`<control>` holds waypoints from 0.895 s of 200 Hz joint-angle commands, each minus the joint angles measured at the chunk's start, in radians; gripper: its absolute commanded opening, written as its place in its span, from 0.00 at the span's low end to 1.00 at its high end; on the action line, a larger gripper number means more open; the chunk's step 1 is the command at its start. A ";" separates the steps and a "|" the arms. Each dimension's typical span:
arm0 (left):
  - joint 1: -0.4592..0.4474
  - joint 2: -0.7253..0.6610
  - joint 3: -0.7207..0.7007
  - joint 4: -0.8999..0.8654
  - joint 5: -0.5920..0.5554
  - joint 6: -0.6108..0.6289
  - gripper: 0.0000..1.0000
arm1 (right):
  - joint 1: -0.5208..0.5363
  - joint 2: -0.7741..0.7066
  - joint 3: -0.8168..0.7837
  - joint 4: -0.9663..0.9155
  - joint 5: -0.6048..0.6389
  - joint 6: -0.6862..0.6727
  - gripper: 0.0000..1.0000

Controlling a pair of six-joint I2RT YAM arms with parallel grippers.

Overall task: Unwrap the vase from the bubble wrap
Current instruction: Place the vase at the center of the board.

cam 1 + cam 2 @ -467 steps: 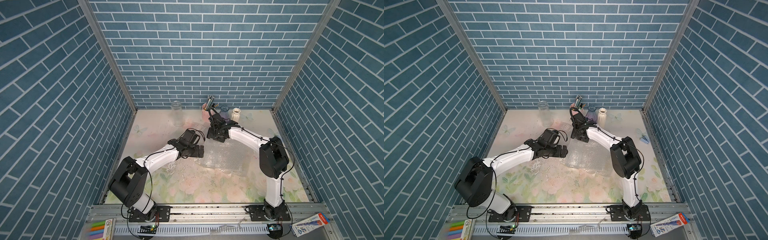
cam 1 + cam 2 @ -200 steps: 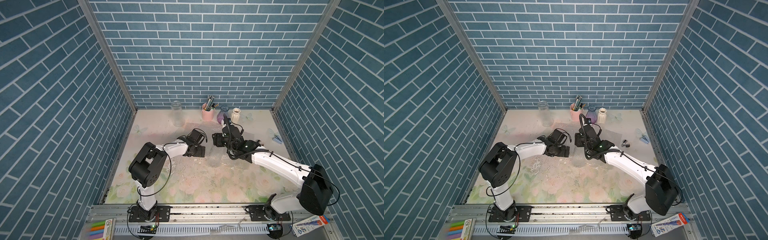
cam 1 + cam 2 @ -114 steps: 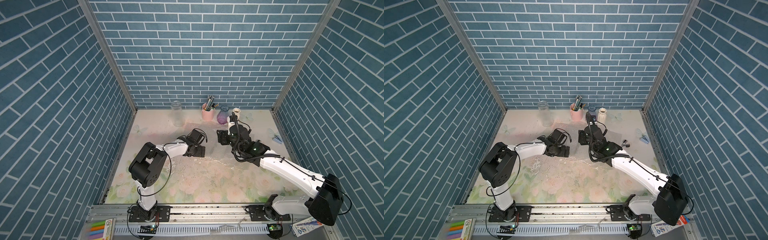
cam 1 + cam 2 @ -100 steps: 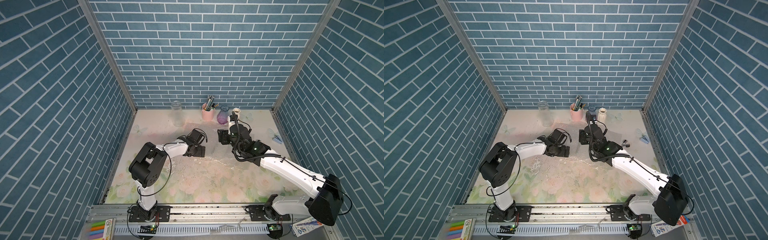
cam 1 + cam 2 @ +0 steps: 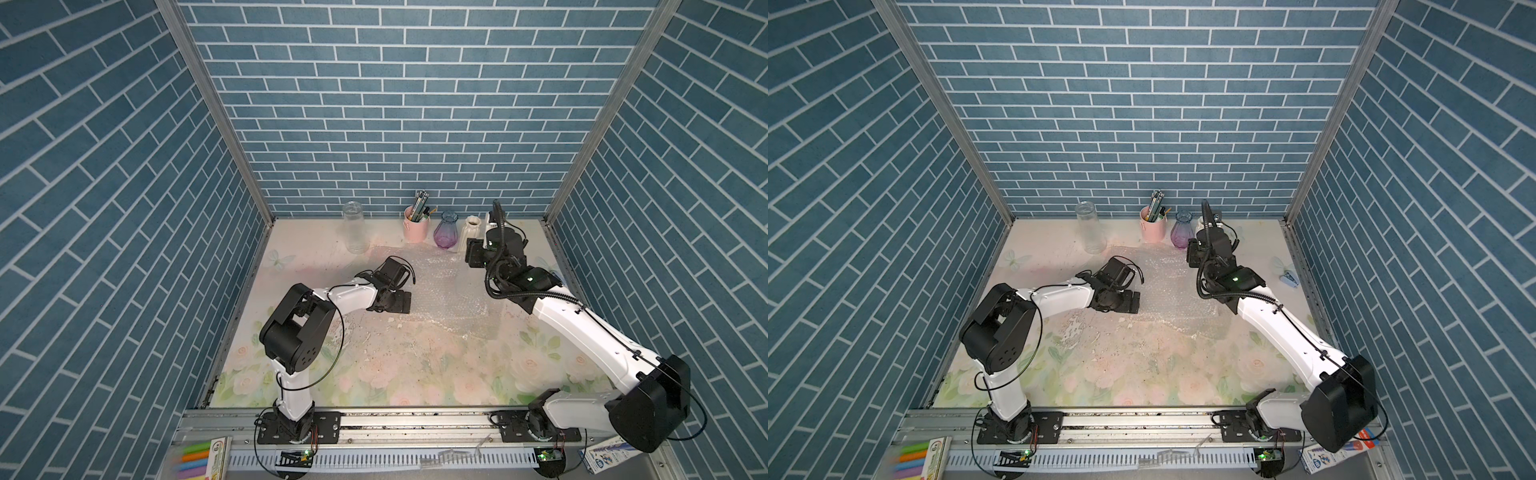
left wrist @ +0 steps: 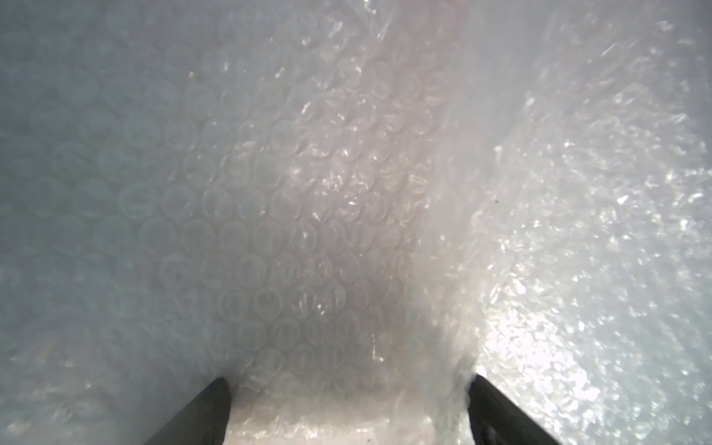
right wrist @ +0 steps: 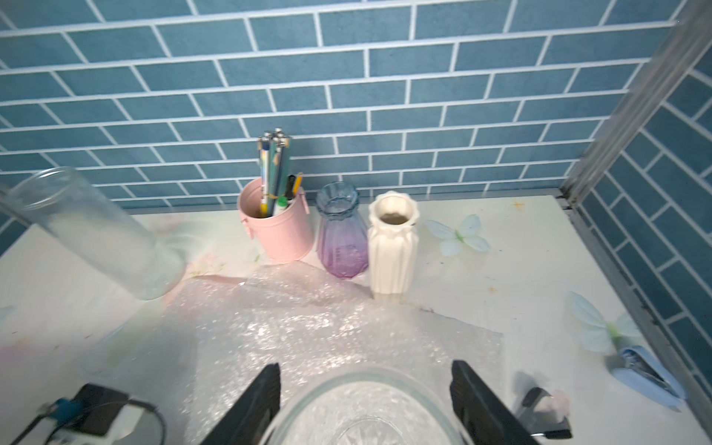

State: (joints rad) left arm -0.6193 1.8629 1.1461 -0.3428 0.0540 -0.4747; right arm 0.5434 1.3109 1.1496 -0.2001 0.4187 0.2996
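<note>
Clear glass sits between the fingers of my right gripper [image 7: 365, 366]. Its wrist view shows the round rim of the vase [image 7: 366, 408] filling the gap, with a finger against each side, so I read that claw as clamped on the vase. I can see no wrap clinging to the rim. In both top views the vase is faint. It is over the part of the sheet nearest the right edge of the table [image 5: 374, 374], toward the far right corner. I cannot tell whether its base rests on the sheet or hangs just above it.

The bubble wrap [image 5: 440, 295] lies spread as one flat, crinkly sheet in the far half of the table. Its far corner reaches near the pink pen cup [image 5: 415, 232] and the purple vase [image 5: 445, 232]. These stand along the far edge with a white ribbed vase [image 5: 469, 232] and a tall clear jar [image 5: 355, 230].

My left gripper [image 6: 348, 381] is low on the side of the sheet nearest the table's left edge. Its fingers are wide apart with nothing pinched, and wrap fills its camera.

By my judgement the unwrapping itself is done: the vase is bare and the sheet is flat. What I think is left is small: stand the vase on the table clear of the sheet, let go, and pull both arms back.
</note>
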 commanded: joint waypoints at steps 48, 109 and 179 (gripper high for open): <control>0.006 0.036 -0.002 -0.031 0.049 0.002 0.96 | -0.231 0.111 0.073 0.178 -0.083 -0.113 0.54; 0.004 0.056 0.013 -0.053 0.056 -0.004 0.96 | -0.379 0.314 0.211 0.239 -0.188 -0.124 0.53; 0.004 0.074 0.049 -0.095 0.048 -0.002 0.96 | -0.469 0.554 0.446 0.263 -0.271 -0.140 0.53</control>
State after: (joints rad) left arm -0.6174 1.8931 1.1927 -0.3698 0.0757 -0.4751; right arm 0.0891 1.8187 1.4952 -0.0238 0.1883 0.2047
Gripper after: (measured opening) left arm 0.962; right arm 0.676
